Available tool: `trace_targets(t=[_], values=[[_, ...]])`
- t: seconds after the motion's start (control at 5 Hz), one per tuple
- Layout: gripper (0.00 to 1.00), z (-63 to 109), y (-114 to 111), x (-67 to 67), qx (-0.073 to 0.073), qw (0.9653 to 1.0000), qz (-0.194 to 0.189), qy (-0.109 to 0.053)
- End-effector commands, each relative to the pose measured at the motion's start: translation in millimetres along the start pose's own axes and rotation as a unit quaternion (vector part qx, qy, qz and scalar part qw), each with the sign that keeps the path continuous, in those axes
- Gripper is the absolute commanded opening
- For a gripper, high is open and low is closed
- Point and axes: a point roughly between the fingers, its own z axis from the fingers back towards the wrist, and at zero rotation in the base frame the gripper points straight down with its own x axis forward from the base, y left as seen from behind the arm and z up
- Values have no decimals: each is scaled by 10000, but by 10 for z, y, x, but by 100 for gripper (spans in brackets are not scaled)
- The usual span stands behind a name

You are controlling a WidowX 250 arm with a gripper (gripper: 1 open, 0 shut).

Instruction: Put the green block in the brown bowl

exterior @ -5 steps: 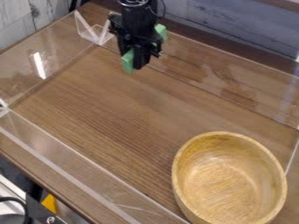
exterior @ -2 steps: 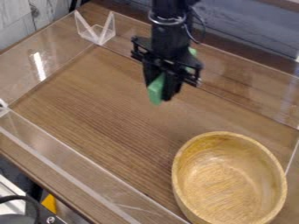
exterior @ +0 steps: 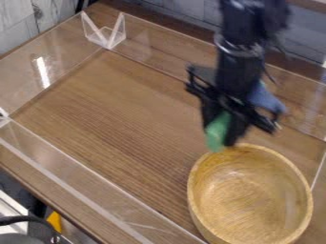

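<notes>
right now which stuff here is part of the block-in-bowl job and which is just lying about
Part of the job:
- green block, held in the shut gripper
- brown bowl, nothing in it, just below the block

Just lying about:
- clear plastic stand at the far corner
- clear wall around the wooden table

The green block (exterior: 220, 132) is a thin green bar. It lies roughly level in the gripper, up in the air, a bit blurry. It hangs just past the rim of the brown bowl (exterior: 250, 196), at about 11 o'clock. The bowl is big, round, light brown wood and sits upright.
</notes>
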Motion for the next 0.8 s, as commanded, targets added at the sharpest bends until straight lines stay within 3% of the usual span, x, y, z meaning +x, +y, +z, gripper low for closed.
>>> trace_targets(t=[0.0,0.2,0.6], values=[[0,31,-520,-92,-108,9996,-196,-160],[0,-53,-574,-192,-145,9991,-387,-115],[0,107,-475,-211,-236,9987,-341,-301]])
